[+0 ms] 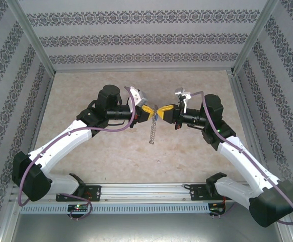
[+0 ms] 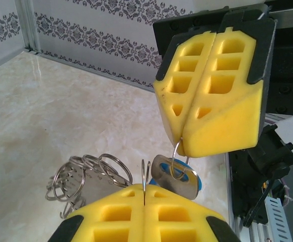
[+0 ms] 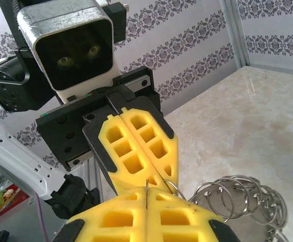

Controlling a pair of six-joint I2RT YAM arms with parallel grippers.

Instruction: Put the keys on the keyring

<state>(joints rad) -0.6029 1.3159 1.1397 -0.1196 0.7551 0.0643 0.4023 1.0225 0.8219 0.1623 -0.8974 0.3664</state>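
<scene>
Top external view, left side first: the left arm (image 1: 61, 138) bends wide at the elbow and levels its forearm toward the keyring (image 1: 152, 132). The left fingers (image 1: 147, 110) are pressed together at the keyring's top end. From up here the keyring is just a thin silvery strand, its links too small to separate, and I can't tell whether its lower end touches the bench (image 1: 101, 156). On the keyring's other side the right fingers (image 1: 165, 108) meet them tip to tip, with the right arm (image 1: 247, 161) mirroring the pose.

Left wrist view now: the left fingers (image 2: 129, 201) are shut and cut off by the bottom edge, with a thin wire loop standing edge-on in their seam. The keyring's bunched rings (image 2: 88, 171) spill out to the left of that seam, partly hidden behind the yellow pads. Just right of the keyring hangs the key (image 2: 166, 176), silver with a blue rim peeking out behind, its lower end hidden too. It dangles from a small ring (image 2: 176, 151) pinched in the closed right fingers (image 2: 194, 141). Whether that ring links into the keyring is hard to say.

Right wrist view: the left fingers (image 3: 169, 161) point down, closed. The right fingers (image 3: 131, 201) are shut on a wire, with the keyring's coils (image 3: 242, 199) off to the right, clipped by the frame.
</scene>
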